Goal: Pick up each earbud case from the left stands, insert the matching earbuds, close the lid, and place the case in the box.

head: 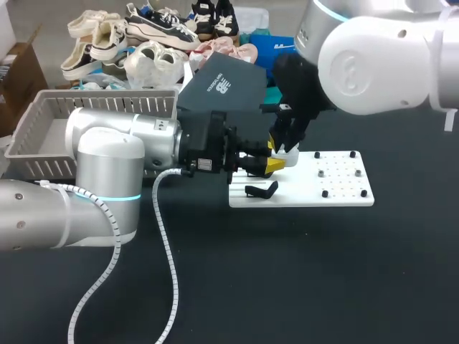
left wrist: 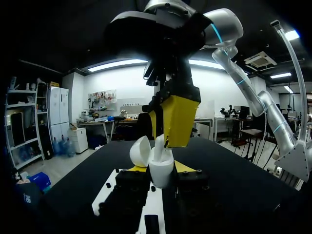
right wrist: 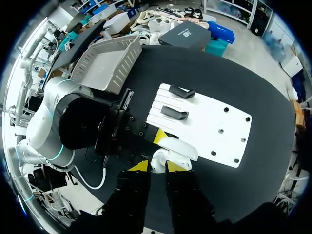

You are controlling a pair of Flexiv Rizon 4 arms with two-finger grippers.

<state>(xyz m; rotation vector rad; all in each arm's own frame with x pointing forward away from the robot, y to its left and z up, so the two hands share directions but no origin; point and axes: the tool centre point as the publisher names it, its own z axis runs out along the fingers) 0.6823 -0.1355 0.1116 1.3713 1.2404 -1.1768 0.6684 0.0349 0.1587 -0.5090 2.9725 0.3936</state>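
**While 1 earbud hangs at the case — insertion step**

My left gripper (head: pixel 276 164) is clamped on the open earbud case (left wrist: pixel 161 171) by the white board (head: pixel 337 195). My right gripper (right wrist: pixel 157 168), pinching an earbud (left wrist: pixel 159 144), sits at the case's mouth. Next, I judge — seat it straight, then release.

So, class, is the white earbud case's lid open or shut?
Open: the lid is hinged back off the earbud case, which the left gripper holds upright.

Bench (head: pixel 287 287) inventory:
- White board (head: pixel 337 199): one.
- Black stands on the board: two, the first stand (right wrist: pixel 174 113) and the second stand (right wrist: pixel 181 91).
- Grey basket (head: pixel 43 136): one.
- Earbud case (left wrist: pixel 162 170), lid open: one.
- Earbud (left wrist: pixel 160 144): one.
- Arms: two, with one claw each, the left claw (head: pixel 275 162) and the right claw (right wrist: pixel 157 166).
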